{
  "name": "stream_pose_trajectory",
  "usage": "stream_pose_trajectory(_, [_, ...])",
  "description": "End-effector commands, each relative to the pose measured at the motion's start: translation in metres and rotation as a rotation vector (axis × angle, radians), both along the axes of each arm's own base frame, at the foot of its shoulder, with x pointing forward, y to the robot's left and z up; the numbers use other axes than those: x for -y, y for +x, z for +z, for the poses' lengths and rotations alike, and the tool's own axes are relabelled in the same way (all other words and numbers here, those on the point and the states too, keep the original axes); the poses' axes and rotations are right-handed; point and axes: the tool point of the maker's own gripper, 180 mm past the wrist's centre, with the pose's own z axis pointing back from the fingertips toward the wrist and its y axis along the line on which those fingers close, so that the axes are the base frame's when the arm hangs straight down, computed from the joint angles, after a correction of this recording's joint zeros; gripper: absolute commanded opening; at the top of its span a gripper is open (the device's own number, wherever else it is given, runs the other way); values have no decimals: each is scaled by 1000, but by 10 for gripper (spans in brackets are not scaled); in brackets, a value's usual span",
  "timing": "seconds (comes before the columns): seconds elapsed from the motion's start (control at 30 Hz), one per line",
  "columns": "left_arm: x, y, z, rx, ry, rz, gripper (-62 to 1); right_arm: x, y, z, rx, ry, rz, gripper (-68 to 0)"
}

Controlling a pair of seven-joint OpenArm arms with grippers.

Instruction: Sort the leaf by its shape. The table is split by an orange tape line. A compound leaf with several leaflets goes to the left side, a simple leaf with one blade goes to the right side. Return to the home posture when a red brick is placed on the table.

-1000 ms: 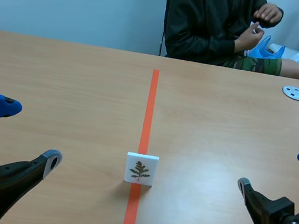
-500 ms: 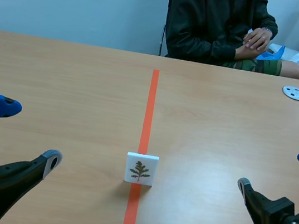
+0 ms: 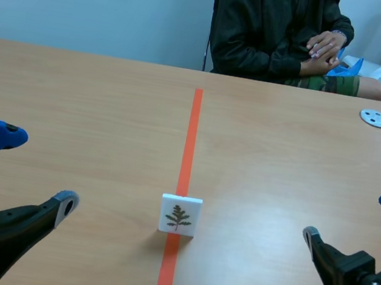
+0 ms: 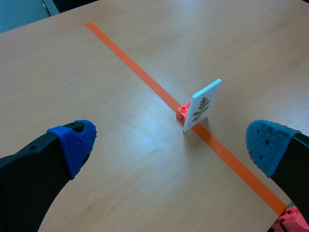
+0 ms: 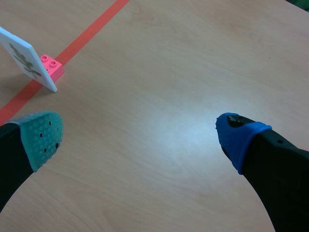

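A white square card (image 3: 179, 215) stood upright on the orange tape line (image 3: 192, 128), its printed face turned toward the robot. It bore a dark green leaf with several lobes or leaflets along one stem. A small red studded block (image 4: 182, 111) sat on the line just behind the card, touching its back.

leaf card (image 3: 179, 215), no readable text
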Motion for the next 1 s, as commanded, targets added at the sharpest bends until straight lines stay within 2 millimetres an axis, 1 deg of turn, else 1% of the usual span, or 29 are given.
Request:
stream_pose_trajectory(0.0, [3,0,5,14,-16,-9,14,-2,6,9,34,14,-2,4])
stream_pose_trajectory(0.23, [3,0,5,14,-17,-9,14,-2,6,9,34,14,-2,4])
stream_pose_trajectory(0.37, [3,0,5,14,-17,-9,14,-9,5,8,26,26,30,4])
stream_pose_trajectory(0.53, [3,0,5,15,-17,-9,14,-21,14,-7,2,60,68,4])
stream_pose_trajectory(0.8, [3,0,5,15,-17,-9,14,-55,31,-30,-28,108,191,4])
stream_pose_trajectory(0.97, [3,0,5,15,-17,-9,14,-83,43,-44,-10,106,289,4])
